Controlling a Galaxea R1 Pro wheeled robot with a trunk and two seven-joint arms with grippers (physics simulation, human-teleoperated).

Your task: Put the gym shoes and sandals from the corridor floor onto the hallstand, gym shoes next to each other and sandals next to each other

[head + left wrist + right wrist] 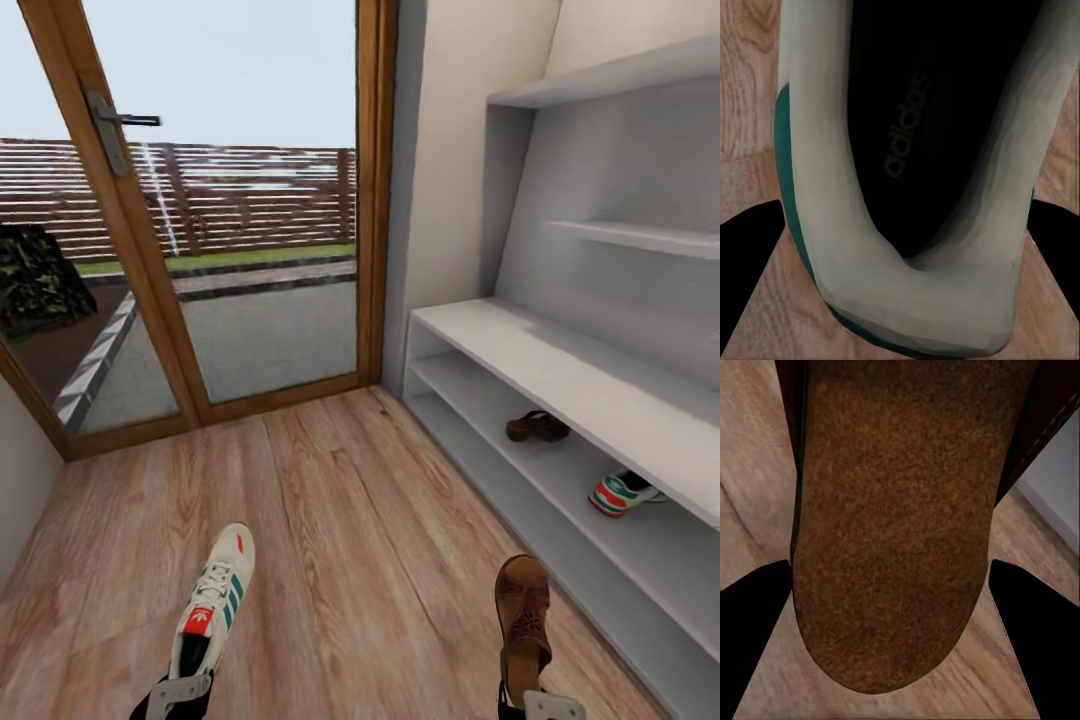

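Note:
My left gripper [180, 692] is shut on the heel of a white gym shoe [215, 598] with green stripes, its toe pointing away from me over the wood floor [340, 520]. In the left wrist view the shoe's dark opening [915, 127] lies between the black fingers [750, 255]. My right gripper [538, 706] is shut on the heel of a brown sandal [523, 610]; its footbed [896, 532] sits between the fingers [1035, 622]. The grey hallstand [560, 365] stands to the right. On its lower tier rest the other sandal [537, 426] and the other gym shoe [620, 494], apart from each other.
A glazed wooden door [215, 200] with a lever handle [125, 120] closes the corridor ahead. A cream wall [450, 150] meets the hallstand's far end. Two staggered shelves [640, 236] hang above the bench top.

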